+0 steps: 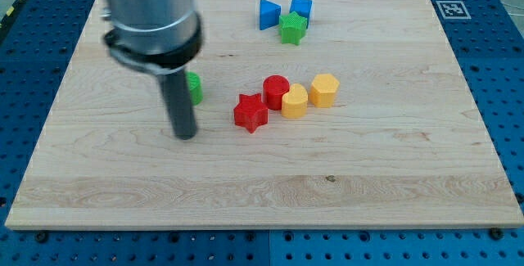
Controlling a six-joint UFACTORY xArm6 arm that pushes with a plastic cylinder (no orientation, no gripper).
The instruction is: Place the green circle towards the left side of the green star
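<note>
Nearest the view's bottom, my tip (186, 134) rests on the wooden board (393, 184); being a bare rod, it has no jaws to spread or close. Just above it, the green circle (194, 87) peeks out from behind the rod's right edge, mostly hidden. Rightward sit the red star (250, 112), red cylinder (276, 92) and two yellow blocks (295, 101) (325, 90). Farther up lies the green star (292, 28), touching two blue blocks (268, 13) (301, 8), well apart from the circle.
</note>
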